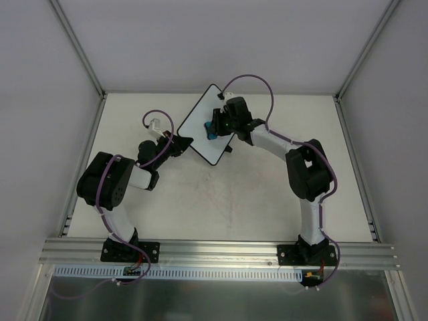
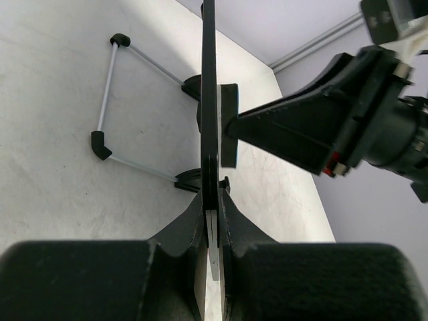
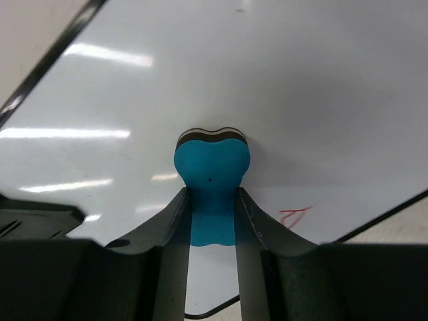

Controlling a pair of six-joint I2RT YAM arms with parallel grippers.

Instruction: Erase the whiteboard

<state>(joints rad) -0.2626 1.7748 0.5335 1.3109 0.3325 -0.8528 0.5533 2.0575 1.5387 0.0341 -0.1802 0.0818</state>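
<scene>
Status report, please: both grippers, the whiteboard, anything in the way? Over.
Left gripper shut on whiteboard edge. Right gripper shut on blue eraser, pressed to board face. Red mark not yet erased. Nothing blocks it.

Top view: open bench (image 1: 227, 200) lies at 6 o'clock of the whiteboard (image 1: 197, 127). The left gripper (image 1: 182, 143) blocks the 8 o'clock edge. The right gripper (image 1: 215, 127) and blue eraser (image 1: 210, 129) occupy the face from 3 o'clock. The rear wall (image 1: 214, 47) closes 12 o'clock. Left wrist view: a wire stand (image 2: 106, 90) obstructs the side away from the eraser.
</scene>
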